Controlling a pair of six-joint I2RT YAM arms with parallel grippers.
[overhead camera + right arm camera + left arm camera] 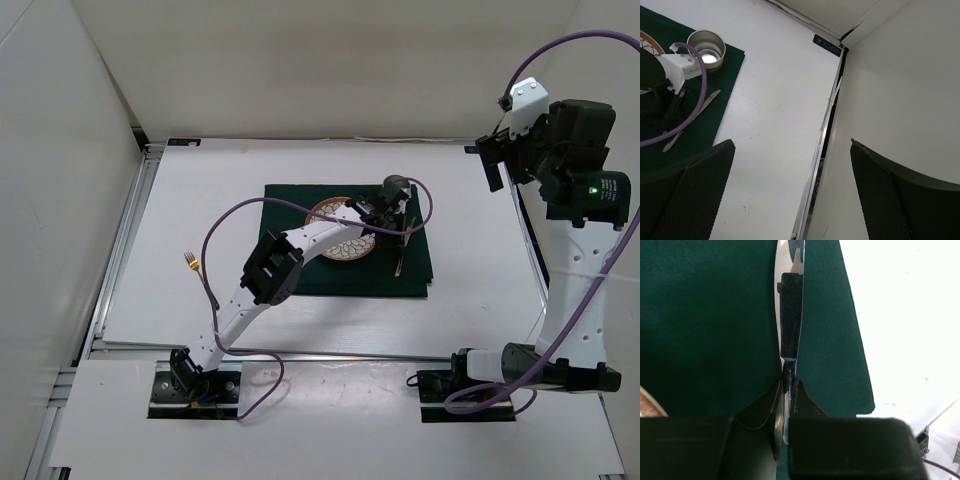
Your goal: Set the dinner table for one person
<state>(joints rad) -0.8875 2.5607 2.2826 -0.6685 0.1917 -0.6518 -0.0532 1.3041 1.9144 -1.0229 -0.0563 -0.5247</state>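
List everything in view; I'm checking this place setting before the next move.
large white matte rectangular tabletop: one, white, beneath everything
dark green rectangular cloth: one, green, table centre
round flower-patterned plate with orange rim: one, white and orange, on the cloth, partly under the left arm
round metal cup: one, silver, cloth's far right corner
silver metal knife: one, silver, at the cloth's right side, held
small thin utensil: one, yellowish tip, bare table left of the cloth; type unclear
left gripper: one, black, shut on the knife
right gripper: one, black, open, raised at the table's right
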